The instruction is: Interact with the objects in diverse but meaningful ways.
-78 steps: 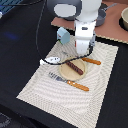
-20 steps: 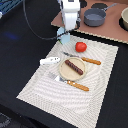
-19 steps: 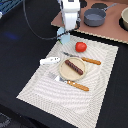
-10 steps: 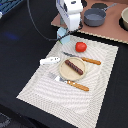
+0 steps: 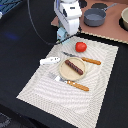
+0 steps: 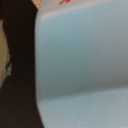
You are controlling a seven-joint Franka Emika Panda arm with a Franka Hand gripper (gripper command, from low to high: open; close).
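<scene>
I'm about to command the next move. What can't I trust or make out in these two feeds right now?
- Jaws: hidden in the exterior view by the arm's white body; open or shut cannot be told.
- Light blue carton: fills the wrist view, blurred; much of it shows outside, but any grip on it is unclear.
- Red marking on the carton: cut off by the wrist view's edge.
- Bowl: cut off by the exterior view's right edge.

No readable text; red marking on light blue carton (image 6: 80, 60), illegible.

The tomato (image 5: 81, 47) looks glossy, smooth plastic. The mat (image 5: 100, 100) is ribbed woven cloth, matt. The pot (image 5: 94, 18) looks dull grey metal.
</scene>
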